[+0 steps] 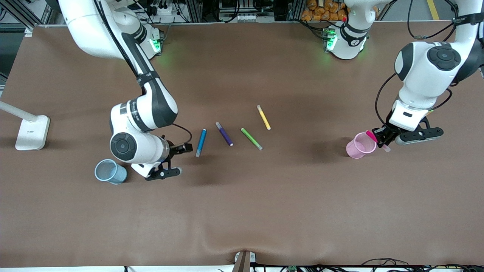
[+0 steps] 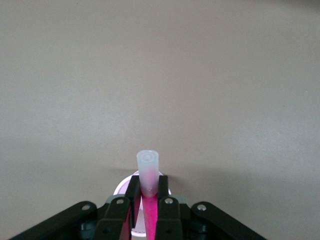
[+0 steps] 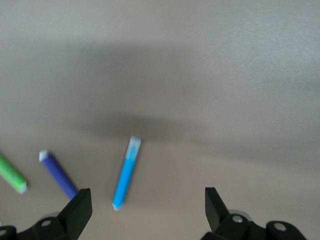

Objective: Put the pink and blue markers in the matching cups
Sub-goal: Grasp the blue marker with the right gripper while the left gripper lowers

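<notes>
A: Magenta-pink felt marker [image 1: 377, 140] first: we see it clamped in the left end effector [image 1: 382, 140], tilted, its pink end over the rim of the pale pink tapered plastic cup [image 1: 361, 145]. In the left wrist view the two black fingers [image 2: 133, 192] press against the marker's [image 2: 148, 192] sides just under its pale cap, and the cup's [image 2: 121, 187] rim shows directly beneath.

B: And the bright blue felt marker [image 1: 200, 142]?

A: We find it lying flat on the brown surface [image 1: 264, 207], pale cap toward the front camera. The right end effector [image 1: 180, 148] hangs just beside it, toward the right arm's end, fingers spread wide with nothing between them; the right wrist view shows the blue marker [image 3: 126, 173] lying off toward one of the two fingers [image 3: 80, 210].

B: The pale blue tapered plastic cup [image 1: 110, 172]?

A: We see it upright, a little nearer the front camera than the blue marker and closer to the right arm's end.

B: Anything else?

A: A dark purple pen [image 1: 224, 133], a green pen [image 1: 252, 138] and a yellow pen [image 1: 263, 117] lie in a row between the two cups, well apart from the pink one.
</notes>
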